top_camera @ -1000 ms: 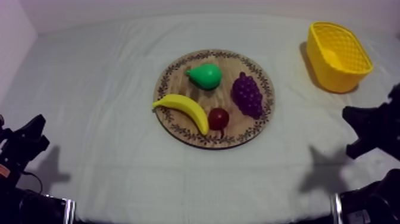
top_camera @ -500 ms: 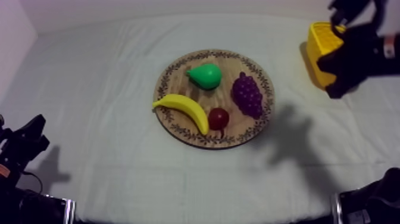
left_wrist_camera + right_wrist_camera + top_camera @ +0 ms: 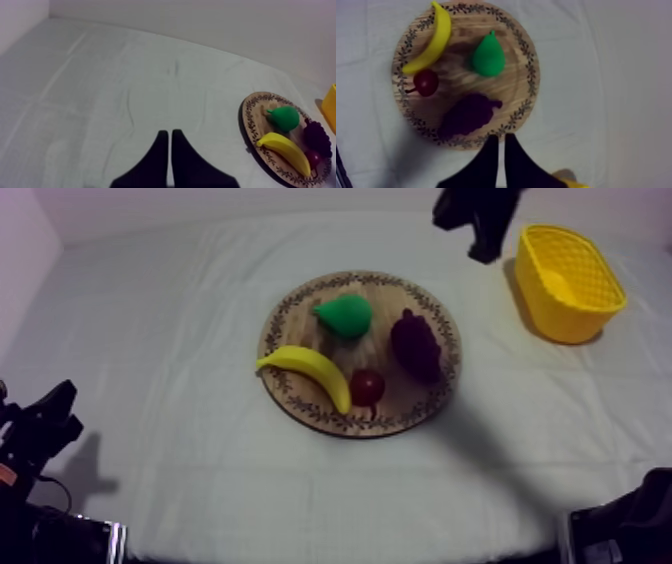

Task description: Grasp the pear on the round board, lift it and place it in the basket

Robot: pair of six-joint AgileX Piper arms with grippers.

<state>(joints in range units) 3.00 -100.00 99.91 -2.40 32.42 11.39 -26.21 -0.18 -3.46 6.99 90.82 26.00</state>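
pear (image 3: 345,316) on board (image 3: 395,403), long axis sideways, stem leftward (top view) | left pincer (image 3: 167,132) closed, empty | right pincer (image 3: 498,136) closed, empty

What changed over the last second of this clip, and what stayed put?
The right gripper left its rest at the table's right side, swung up over the yellow basket, then moved left; it now hangs shut and empty by the wooden board's rim near the grapes. Nothing was grasped or released. The pear, banana and small red fruit lie unmoved on the board; the left gripper stays shut at rest.
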